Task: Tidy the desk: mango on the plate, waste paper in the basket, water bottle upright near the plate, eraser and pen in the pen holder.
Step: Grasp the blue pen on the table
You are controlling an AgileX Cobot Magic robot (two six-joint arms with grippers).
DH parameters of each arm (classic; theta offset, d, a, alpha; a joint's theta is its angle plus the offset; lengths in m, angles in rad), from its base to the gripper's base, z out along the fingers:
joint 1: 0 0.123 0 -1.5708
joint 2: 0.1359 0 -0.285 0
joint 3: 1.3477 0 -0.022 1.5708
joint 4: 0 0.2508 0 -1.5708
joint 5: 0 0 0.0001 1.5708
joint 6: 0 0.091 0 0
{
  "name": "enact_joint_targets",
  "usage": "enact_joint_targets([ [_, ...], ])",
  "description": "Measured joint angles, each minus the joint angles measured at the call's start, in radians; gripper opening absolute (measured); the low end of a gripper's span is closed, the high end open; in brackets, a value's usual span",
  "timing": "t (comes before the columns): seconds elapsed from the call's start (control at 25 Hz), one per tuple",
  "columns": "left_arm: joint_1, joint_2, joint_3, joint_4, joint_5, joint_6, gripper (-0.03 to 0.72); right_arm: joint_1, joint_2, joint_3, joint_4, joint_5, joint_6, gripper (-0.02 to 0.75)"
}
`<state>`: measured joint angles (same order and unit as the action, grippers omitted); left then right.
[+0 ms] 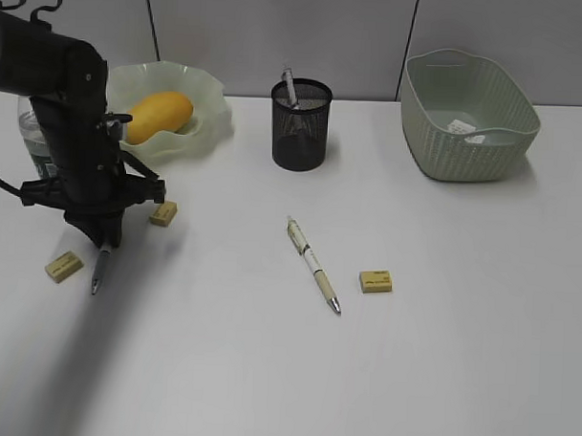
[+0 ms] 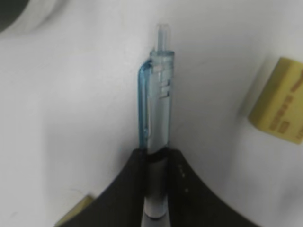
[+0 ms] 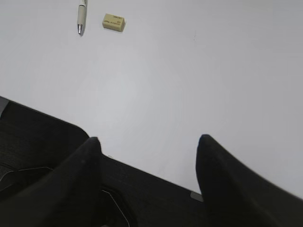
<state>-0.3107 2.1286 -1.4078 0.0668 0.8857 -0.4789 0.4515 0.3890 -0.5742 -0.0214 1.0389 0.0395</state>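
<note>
A white desk point(image 1: 430, 357) seen at a slant from above. At back left, a yellow-orange mango point(image 1: 159, 116) lies in a pale green plate point(image 1: 211, 96) with a wavy rim. Behind the black left arm, a clear bottle point(image 1: 34, 137) stands partly hidden, just left of the plate. At back centre is a black mesh pen holder point(image 1: 301, 126) with one pen already upright inside. At back right sits a sage-green ribbed basket point(image 1: 469, 114) holding a white paper wad point(image 1: 460, 126). The left gripper point(image 1: 105, 238) points down at the desk's left side, its jaws closed on a clear blue pen point(image 2: 157, 101); the wrist view shows the barrel pinched between the two black fingers point(image 2: 130, 189), clip and push-button sticking out beyond them, while the exterior view shows the tip below them, at or just above the desk. Three yellow erasers lie loose: one point(image 1: 64, 266) left of that gripper, one point(image 1: 163, 213) just right of it, and one point(image 1: 376, 281) near the middle. Beside this last eraser lies a cream-and-white pen point(image 1: 313, 263), slanted, silver tip toward the viewer. The right gripper point(image 3: 149, 144) hovers over bare desk, jaws wide apart and empty
</note>
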Motion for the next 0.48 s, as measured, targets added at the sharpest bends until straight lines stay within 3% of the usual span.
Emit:
enact_joint_targets([
  [0.48,0.000,-0.131,0.000,-0.082,0.024,0.110,0.100,0.000,0.000,0.000,-0.001,-0.001,0.001,0.497],
])
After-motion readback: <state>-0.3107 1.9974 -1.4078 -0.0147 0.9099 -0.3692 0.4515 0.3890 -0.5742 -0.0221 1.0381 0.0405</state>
